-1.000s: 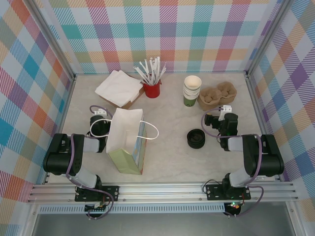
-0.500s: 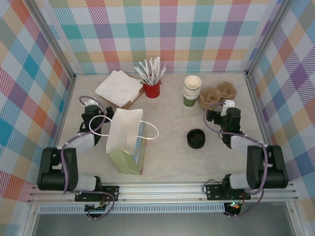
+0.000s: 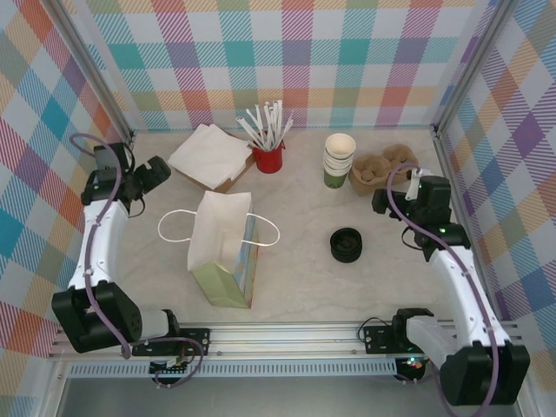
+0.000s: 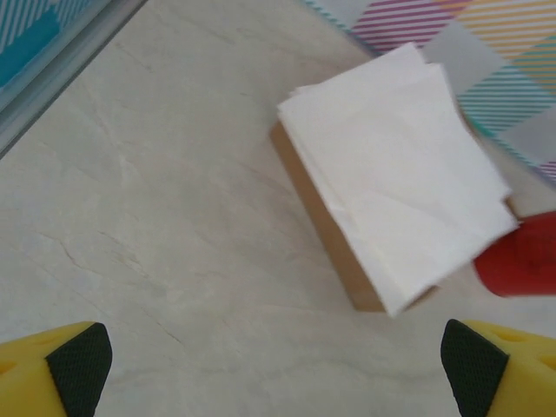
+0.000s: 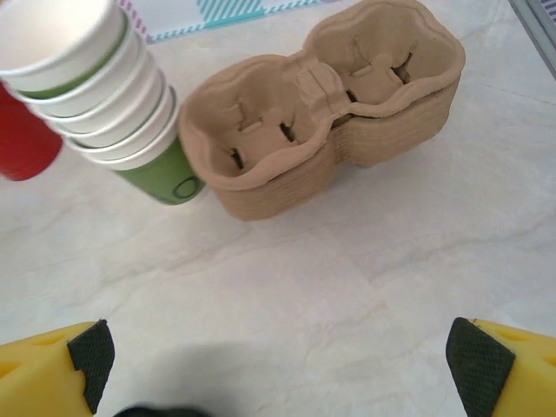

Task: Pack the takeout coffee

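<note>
Nearest me, the paper bag (image 3: 224, 252) stands mouth up with bare table (image 3: 304, 291) open on both sides, and the black lids (image 3: 346, 245) sit to its right. My left gripper (image 4: 276, 360) hangs by the left wall, fingers spread wide and empty, facing the napkins (image 4: 400, 174). My right gripper (image 5: 280, 354) is just as wide and holds nothing, short of the pulp carrier (image 5: 321, 130). Just beside the carrier is the nested cup stack (image 5: 104, 95), green-based with cream rims. Where the takeout coffee itself sits, I cannot tell.
</note>
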You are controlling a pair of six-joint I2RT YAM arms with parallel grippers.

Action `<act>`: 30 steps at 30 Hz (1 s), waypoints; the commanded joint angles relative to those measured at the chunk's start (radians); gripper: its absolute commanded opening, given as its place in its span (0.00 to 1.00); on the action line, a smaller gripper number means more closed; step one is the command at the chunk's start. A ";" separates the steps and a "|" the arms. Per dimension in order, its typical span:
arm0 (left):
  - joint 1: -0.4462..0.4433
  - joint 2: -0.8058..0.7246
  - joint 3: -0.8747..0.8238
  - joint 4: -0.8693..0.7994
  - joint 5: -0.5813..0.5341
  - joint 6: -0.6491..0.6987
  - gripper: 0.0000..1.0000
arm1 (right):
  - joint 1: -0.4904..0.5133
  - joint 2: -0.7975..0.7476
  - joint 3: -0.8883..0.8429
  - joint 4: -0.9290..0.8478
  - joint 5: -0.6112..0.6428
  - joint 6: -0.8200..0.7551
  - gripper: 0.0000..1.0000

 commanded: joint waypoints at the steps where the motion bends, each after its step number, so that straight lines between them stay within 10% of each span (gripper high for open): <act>1: -0.041 -0.076 0.151 -0.277 0.103 0.019 0.98 | -0.003 -0.053 0.084 -0.306 -0.079 0.047 1.00; 15: -0.617 -0.162 0.330 -0.652 -0.172 0.005 0.93 | -0.003 -0.064 0.170 -0.445 -0.190 0.134 1.00; 30: -0.700 -0.116 0.238 -0.578 -0.279 0.025 0.76 | -0.003 -0.072 0.157 -0.462 -0.186 0.106 1.00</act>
